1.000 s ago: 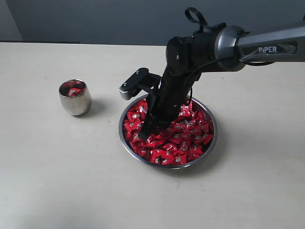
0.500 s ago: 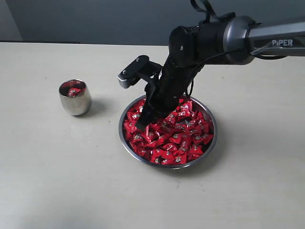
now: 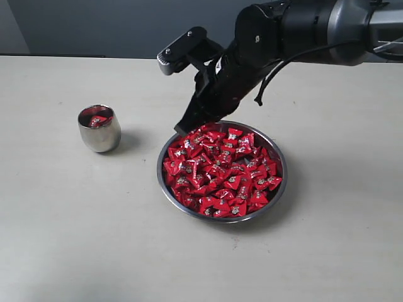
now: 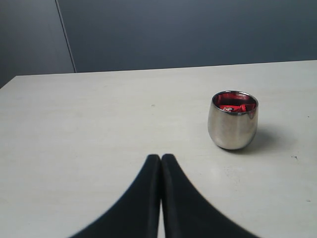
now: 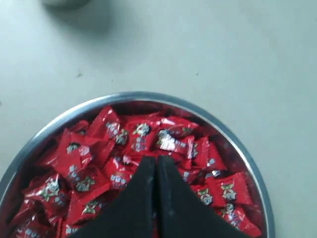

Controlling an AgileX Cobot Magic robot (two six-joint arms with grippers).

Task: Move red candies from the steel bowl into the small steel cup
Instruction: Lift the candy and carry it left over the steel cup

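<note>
The steel bowl point(image 3: 220, 219) sits at the middle of the table, heaped with red candies point(image 3: 220, 173). My right gripper point(image 3: 184, 131) hangs just above the bowl's far left rim, tilted down and leftward. In the right wrist view its jaws point(image 5: 156, 159) are pressed together over the candies point(image 5: 79, 158) and bowl rim point(image 5: 133, 95), and no candy shows between them. The small steel cup point(image 3: 99, 129) stands upright to the bowl's left with a few red candies point(image 4: 237, 105) inside. My left gripper point(image 4: 161, 157) is shut and empty, well above bare table a short way from the cup point(image 4: 233, 120).
The pale tabletop point(image 3: 75, 239) runs wide around the bowl and cup. A dark grey wall point(image 3: 126, 25) closes the far edge. The right arm's dark body point(image 3: 277, 38) reaches in from the upper right above the bowl's far side.
My right gripper has lifted out of the candy heap and risen toward the bowl's far left rim. The cup, bowl and left gripper have not moved.
</note>
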